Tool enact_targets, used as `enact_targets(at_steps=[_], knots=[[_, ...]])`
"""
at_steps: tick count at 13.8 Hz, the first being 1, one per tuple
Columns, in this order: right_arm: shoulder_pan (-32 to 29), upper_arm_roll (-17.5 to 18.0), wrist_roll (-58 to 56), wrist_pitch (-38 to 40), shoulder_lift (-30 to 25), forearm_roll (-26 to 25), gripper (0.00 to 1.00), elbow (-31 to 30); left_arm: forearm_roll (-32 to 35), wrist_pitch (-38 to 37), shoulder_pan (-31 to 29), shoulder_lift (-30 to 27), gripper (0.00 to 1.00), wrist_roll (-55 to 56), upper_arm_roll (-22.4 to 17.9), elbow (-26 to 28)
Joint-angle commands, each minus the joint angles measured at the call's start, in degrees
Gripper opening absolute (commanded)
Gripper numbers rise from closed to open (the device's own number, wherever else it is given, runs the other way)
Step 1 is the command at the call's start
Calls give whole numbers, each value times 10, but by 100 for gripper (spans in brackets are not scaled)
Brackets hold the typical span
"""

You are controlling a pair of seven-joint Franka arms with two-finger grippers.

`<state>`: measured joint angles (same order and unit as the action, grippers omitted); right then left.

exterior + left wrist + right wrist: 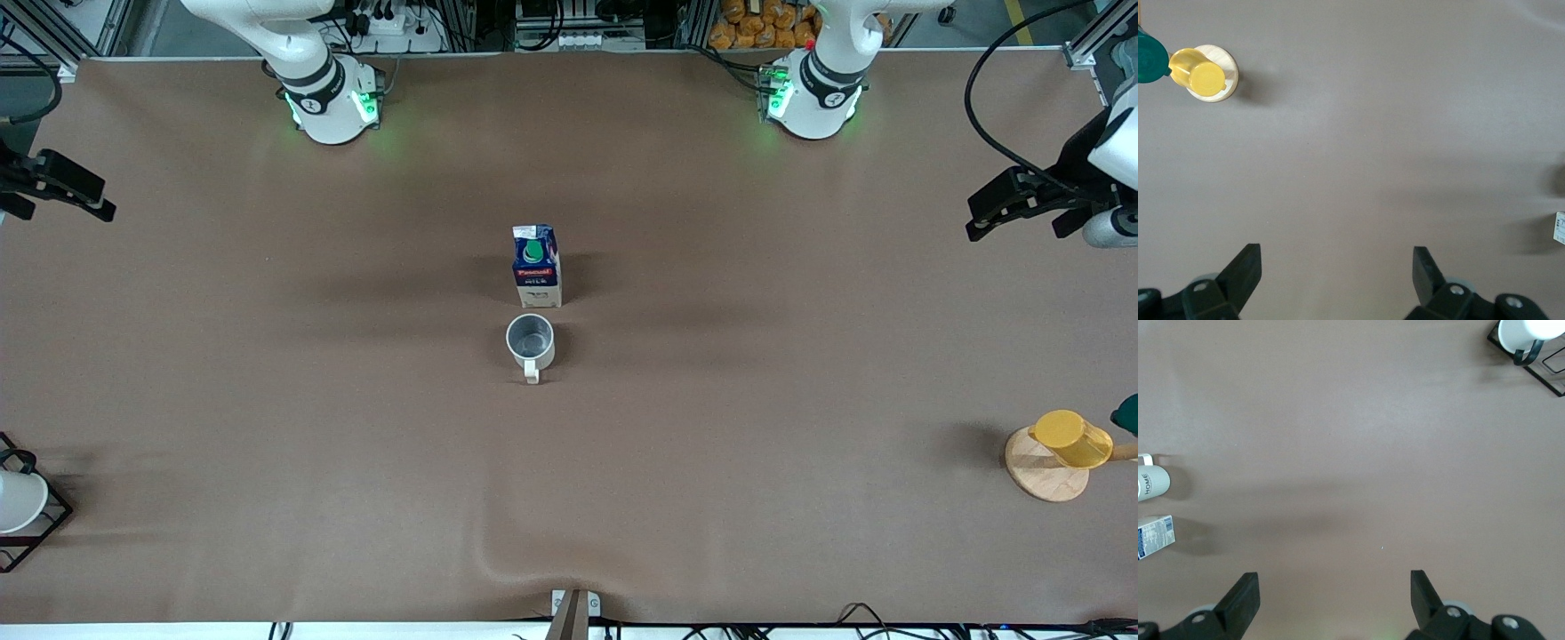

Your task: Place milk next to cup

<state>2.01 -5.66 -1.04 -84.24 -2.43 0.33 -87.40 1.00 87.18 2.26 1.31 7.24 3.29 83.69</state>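
The milk point(536, 267), a dark blue and white carton with a red band and green cap, stands upright mid-table. The cup point(531, 342), a pale grey mug, stands just nearer the front camera than the carton, a small gap between them, its handle toward the camera. Both show at the edge of the right wrist view: milk point(1155, 535), cup point(1151, 482). A sliver of the milk point(1559, 229) shows in the left wrist view. My left gripper point(987, 213) hangs open and empty over the left arm's end of the table. My right gripper point(67, 191) hangs open and empty over the right arm's end.
A yellow cup point(1071, 438) on a round wooden base point(1045, 467) sits near the left arm's end, with a dark green object point(1127, 413) beside it. A white cup point(18, 502) in a black wire rack point(49, 524) sits at the right arm's end.
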Motion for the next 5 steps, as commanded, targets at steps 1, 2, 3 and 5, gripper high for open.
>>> enact_targets(at_steps=[1,2,3,5], knots=[[2,-3,9,9,1,-2,100,10,-4,1,-2,-22,100,0,6,19],[3,-3,9,9,1,-2,100,10,-4,0,-5,-25,100,1,6,20],[4,-2,9,8,1,-2,100,10,-4,0,-15,-27,100,1,6,19],[3,-2,9,9,1,-2,100,10,-4,-7,-19,-27,100,-3,6,23]])
